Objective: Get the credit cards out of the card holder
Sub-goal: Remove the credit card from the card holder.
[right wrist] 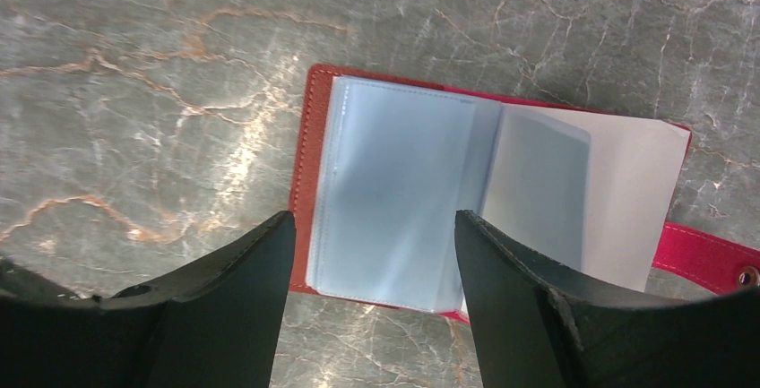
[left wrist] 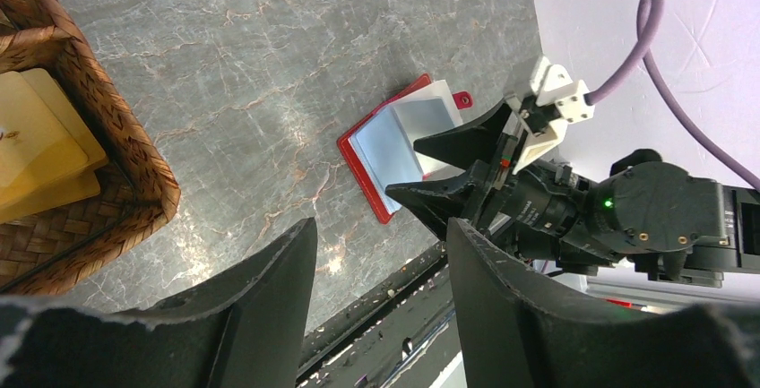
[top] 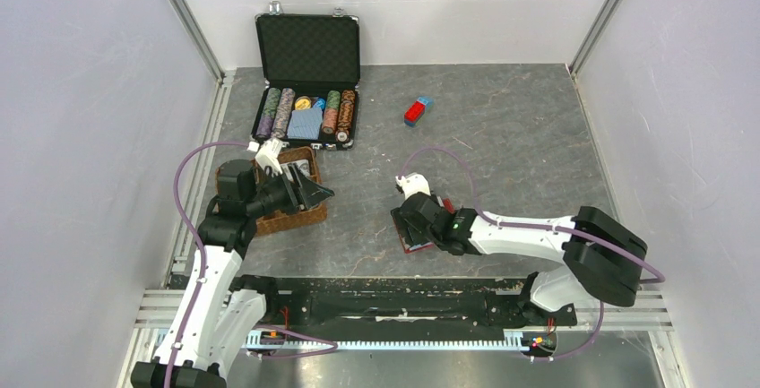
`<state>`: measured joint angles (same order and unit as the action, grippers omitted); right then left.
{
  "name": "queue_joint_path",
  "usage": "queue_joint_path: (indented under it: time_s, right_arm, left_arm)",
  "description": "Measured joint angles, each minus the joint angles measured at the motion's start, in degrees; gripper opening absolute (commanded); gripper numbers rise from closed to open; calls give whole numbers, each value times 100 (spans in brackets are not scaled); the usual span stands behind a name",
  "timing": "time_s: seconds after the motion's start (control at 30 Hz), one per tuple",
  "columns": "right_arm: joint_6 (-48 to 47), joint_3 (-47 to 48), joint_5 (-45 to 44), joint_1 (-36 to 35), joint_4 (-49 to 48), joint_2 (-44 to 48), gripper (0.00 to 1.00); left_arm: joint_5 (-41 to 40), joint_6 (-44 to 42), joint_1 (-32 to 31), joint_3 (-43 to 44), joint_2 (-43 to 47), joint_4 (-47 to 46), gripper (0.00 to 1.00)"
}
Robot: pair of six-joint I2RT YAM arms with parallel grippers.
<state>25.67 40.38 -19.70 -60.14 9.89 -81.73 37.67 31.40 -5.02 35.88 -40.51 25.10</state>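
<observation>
- Spreading the blunt black fingers of the right gripper (right wrist: 375, 227) wide, gripping nothing, hovering just above the small dark red leather-like folding card holder (right wrist: 303, 155).
- Viewing that holder opened flat, glossy clear sleeves facing up.
- Judging extraction as barely starting, with thin pale blue-grey plastic credit cards (right wrist: 536, 195) tucked inside those sleeves.
- Calling next for a shallow pinch on one card edge, sliding outward.
- Holding the left gripper (left wrist: 381, 227) open-jawed and empty, well left of the holder, beside the brown woven wicker basket (left wrist: 134, 164).

Walled in on three sides by plain white panels (top: 81, 92). Floored with a grey marbled surface (top: 520, 146), veined in rust-brown. Joined at the back corners by aluminium posts (top: 186, 16). Lit evenly, with soft glare patches.
</observation>
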Motion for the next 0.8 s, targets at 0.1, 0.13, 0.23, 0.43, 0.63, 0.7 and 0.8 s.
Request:
queue_joint_path:
  time_s: [0.1,0.13,0.23,0.43,0.63,0.7,0.8]
  right_arm:
    - [-22,0,-92,-26,31,-144,68]
    - [-22,0,-125,-37,31,-199,67]
    - [-22,0,-216,-90,33,-299,67]
    - [-17,-4,-339,-188,4,-389,59]
    - [50,-39,-358,-205,-125,-385,46]
    - [111,-120,-352,-212,-264,-341,42]
    - [232,-310,-306,-216,-501,-201,36]
  left_arm:
    - [-2,0,0,0,0,2,63]
    - [-2,0,0,0,0,0,63]
    - [-2,0,0,0,0,0,63]
    - [-2,0,0,0,-2,0,63]
    - [-4,0,0,0,-35,2,63]
    - [-4,0,0,0,-39,2,64]
    - [-4,0,0,0,-46,0,64]
